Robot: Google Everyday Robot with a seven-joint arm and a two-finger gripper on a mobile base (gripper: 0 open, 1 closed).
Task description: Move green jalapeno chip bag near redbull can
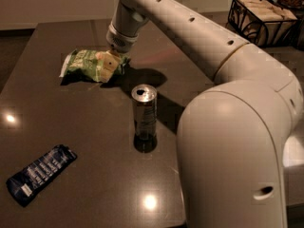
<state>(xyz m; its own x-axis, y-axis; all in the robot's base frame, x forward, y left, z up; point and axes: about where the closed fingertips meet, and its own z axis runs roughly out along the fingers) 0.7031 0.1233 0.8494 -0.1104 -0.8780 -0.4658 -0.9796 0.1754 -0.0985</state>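
Observation:
The green jalapeno chip bag lies flat on the dark table at the back left. The redbull can stands upright near the table's middle, in front of and to the right of the bag. My gripper is down over the bag's right end, reaching in from the upper right, and it covers that end of the bag. The can stands apart from both the bag and the gripper.
A dark blue flat wrapper lies at the table's front left. A black wire basket with pale contents stands at the back right. My arm's large pale body fills the right foreground. The dark table reflects ceiling lights.

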